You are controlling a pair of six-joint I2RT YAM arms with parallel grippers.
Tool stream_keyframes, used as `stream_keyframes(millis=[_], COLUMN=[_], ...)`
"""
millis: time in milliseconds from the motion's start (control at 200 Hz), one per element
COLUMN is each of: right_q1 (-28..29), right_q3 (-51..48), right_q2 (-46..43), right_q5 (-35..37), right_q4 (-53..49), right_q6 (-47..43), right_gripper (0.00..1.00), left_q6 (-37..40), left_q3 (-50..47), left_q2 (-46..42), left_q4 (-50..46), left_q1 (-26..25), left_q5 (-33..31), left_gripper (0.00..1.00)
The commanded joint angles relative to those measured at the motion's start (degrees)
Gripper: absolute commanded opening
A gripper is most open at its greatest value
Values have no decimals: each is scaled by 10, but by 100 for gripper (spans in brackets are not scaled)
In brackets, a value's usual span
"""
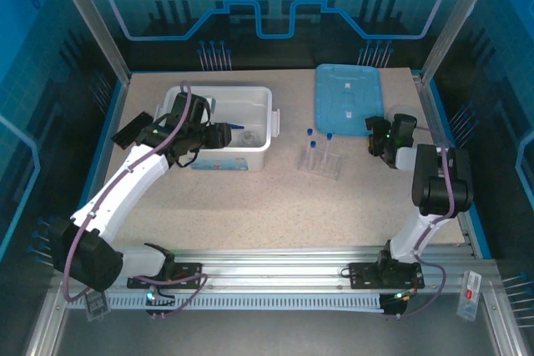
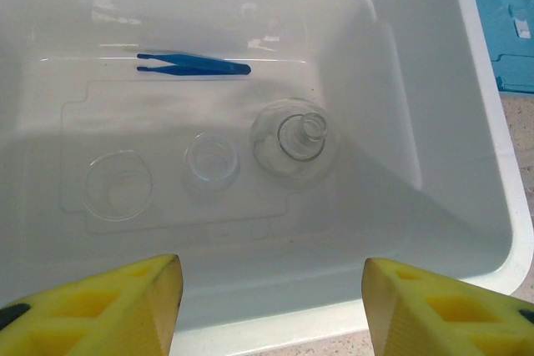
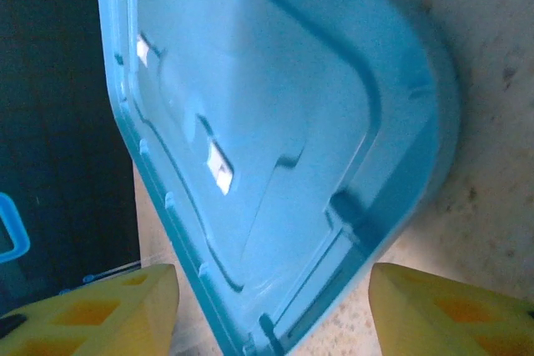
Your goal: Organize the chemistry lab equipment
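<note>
Over the white bin [image 1: 250, 93], at ten o'clock on the table [image 1: 275, 206], hangs the left gripper [image 2: 271, 314], and its two yellow fingers [image 2: 125, 306] are spread wide with nothing between them. Look down inside the bin: one flask [image 2: 292, 137] standing upright, neck toward the camera. At its nine o'clock, two beakers: the small beaker [image 2: 210, 158] just beside it, then the wider beaker [image 2: 118, 185] further along, all three in one row. At the flask's eleven o'clock, one pair of dark blue tweezers [image 2: 193, 65] lies flat on the bin floor, apart from the glass.

Out on the open table, at three o'clock from the bin, there's the single clear rack [image 1: 325, 166], and three tubes [image 1: 314, 149] stand upright in it, blue caps up.

Now the right gripper [image 3: 271, 314]: jaws apart here too, gripping nothing, hovering above a corner of the one blue lid [image 3: 275, 122]. From above, that lid lies flat at one o'clock from the rack, near the table's far edge.
</note>
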Motion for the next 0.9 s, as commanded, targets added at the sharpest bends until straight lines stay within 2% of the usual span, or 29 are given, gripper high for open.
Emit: stream_keyframes(millis=[0,150,355,896], right_q1=[28,55,79,106], right_q3=[-26,-43,-36,39], right_q2=[-44,-57,-19,47], right_q5=[3,15,16,83], right_q4=[4,14,38,-30], right_q6=[-4,8,36,89], right_gripper=[64,64,64,64], left_q6=[7,8,8,13], left_q3=[-8,-6,-7,-7], left_q2=[-16,-15,-19,-30], left_q4=[-2,-1,-3,-9], left_q1=[-4,-4,-4,-4], left_q5=[0,2,3,-6], left_gripper=[60,60,60,60])
